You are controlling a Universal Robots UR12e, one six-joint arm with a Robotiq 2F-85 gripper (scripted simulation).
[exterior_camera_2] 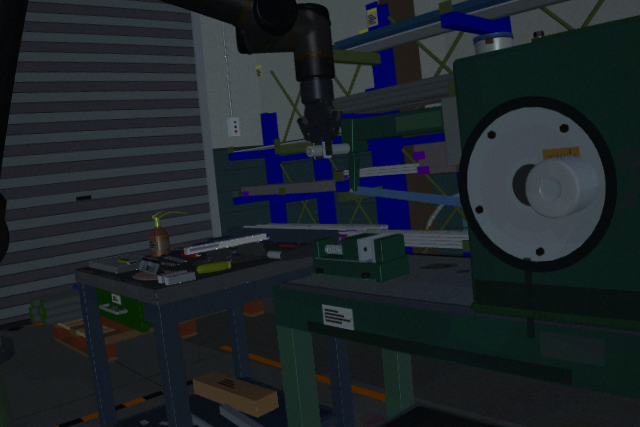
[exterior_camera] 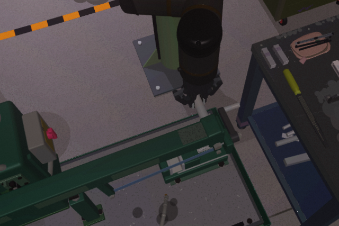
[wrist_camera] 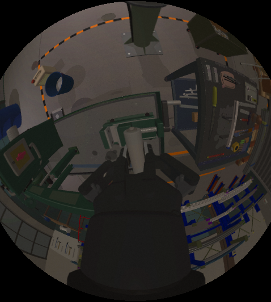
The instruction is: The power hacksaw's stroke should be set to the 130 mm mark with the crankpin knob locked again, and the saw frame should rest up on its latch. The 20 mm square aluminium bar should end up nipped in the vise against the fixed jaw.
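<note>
At the far end of the green saw frame (exterior_camera: pixel 115 160), a pale cylindrical handle (exterior_camera: pixel 201 108) sticks out, and I grip it with my closed gripper (exterior_camera: pixel 197 100) from above. The frame is raised only slightly above the vise (exterior_camera_2: pixel 362 254), its blue blade (exterior_camera: pixel 164 167) running beneath it. The vise (exterior_camera: pixel 191 164) sits on the saw bed with nothing between its jaws. The crank disc (exterior_camera_2: pixel 537 184) with its pale crankpin knob (exterior_camera_2: pixel 561 185) and a small yellow scale (exterior_camera_2: pixel 561 153) faces the second side camera.
A dark workbench (exterior_camera: pixel 304 81) stands right of the saw, carrying a yellow-handled file (exterior_camera: pixel 293 82), small bars (exterior_camera: pixel 273 55) and tools. Pale bar pieces (exterior_camera: pixel 295 159) lie on its lower blue shelf. The saw's control box (exterior_camera: pixel 38 136) with a red button sits at the left.
</note>
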